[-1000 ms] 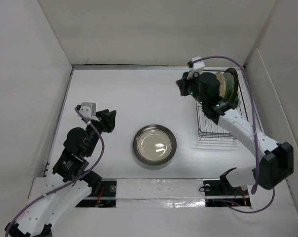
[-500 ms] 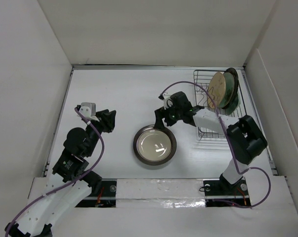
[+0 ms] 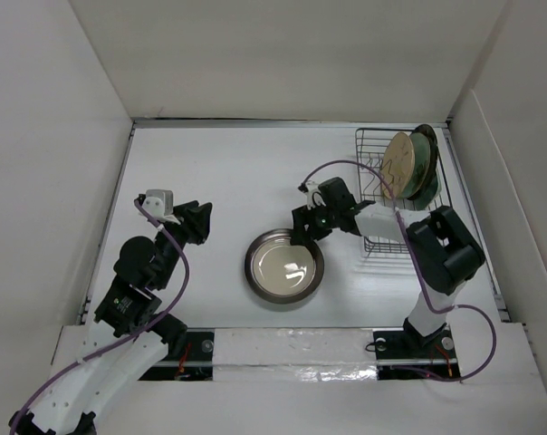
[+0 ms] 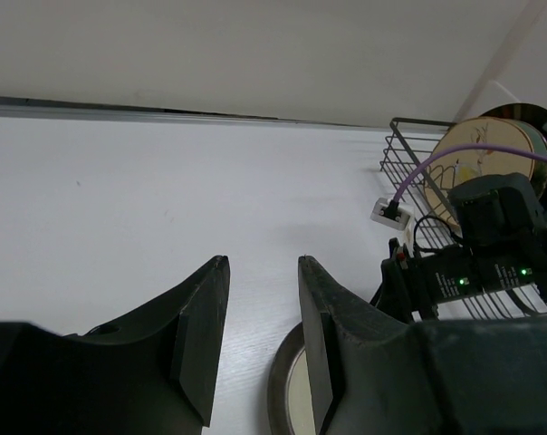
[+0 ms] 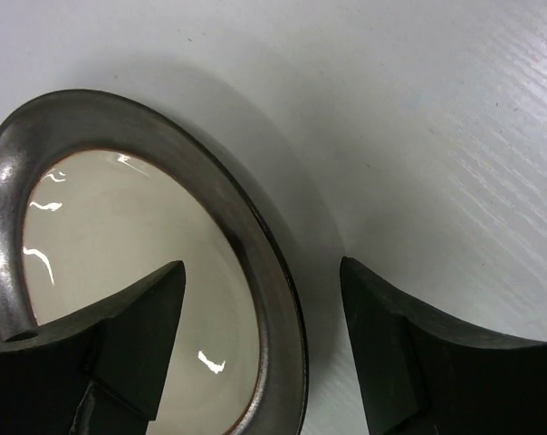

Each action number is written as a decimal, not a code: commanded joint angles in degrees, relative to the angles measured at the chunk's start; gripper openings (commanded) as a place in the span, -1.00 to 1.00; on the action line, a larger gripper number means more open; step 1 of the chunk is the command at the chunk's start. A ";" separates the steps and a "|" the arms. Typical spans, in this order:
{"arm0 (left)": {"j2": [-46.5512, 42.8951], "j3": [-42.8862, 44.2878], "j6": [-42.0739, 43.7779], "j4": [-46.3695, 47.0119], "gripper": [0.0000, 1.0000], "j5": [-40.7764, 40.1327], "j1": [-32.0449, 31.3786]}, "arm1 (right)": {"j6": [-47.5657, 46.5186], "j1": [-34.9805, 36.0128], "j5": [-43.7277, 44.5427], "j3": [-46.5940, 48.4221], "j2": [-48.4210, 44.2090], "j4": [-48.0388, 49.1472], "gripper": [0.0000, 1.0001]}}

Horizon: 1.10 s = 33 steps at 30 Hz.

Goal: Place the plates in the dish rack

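A brown-rimmed cream plate (image 3: 284, 265) lies flat on the white table, in the middle. My right gripper (image 3: 302, 228) is open at its far right edge. In the right wrist view the right gripper (image 5: 263, 265) straddles the plate's dark rim (image 5: 272, 299), one finger over the cream inside and one over the table. The dish rack (image 3: 379, 243) stands at the far right. A tan plate (image 3: 398, 163) and darker green plates (image 3: 426, 163) stand upright in it. My left gripper (image 3: 204, 217) hangs open and empty left of the plate, its fingertips over bare table in the left wrist view (image 4: 263, 260).
White walls close in the table on the left, back and right. The right arm's purple cable (image 3: 346, 168) loops over the rack's near-left corner. From the left wrist, the rack (image 4: 400, 149) and the right wrist (image 4: 491, 236) show at right.
My right gripper has left the rack, where the tan plate now stands, swung left to the centre plate and opened over its rim. The left arm has hardly moved.
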 commanded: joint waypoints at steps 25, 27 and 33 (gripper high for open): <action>-1.81 0.23 -0.31 1.85 -0.33 -0.32 0.26 | 12.89 4.13 -18.22 0.04 0.03 14.28 -1.00; -2.07 0.23 -0.31 2.20 -0.33 -0.05 0.26 | 13.77 4.14 -14.26 2.41 -3.32 15.77 -1.00; -2.25 0.23 -0.49 2.11 -0.33 0.74 0.26 | 17.55 -0.25 6.55 5.67 -16.84 20.43 -1.00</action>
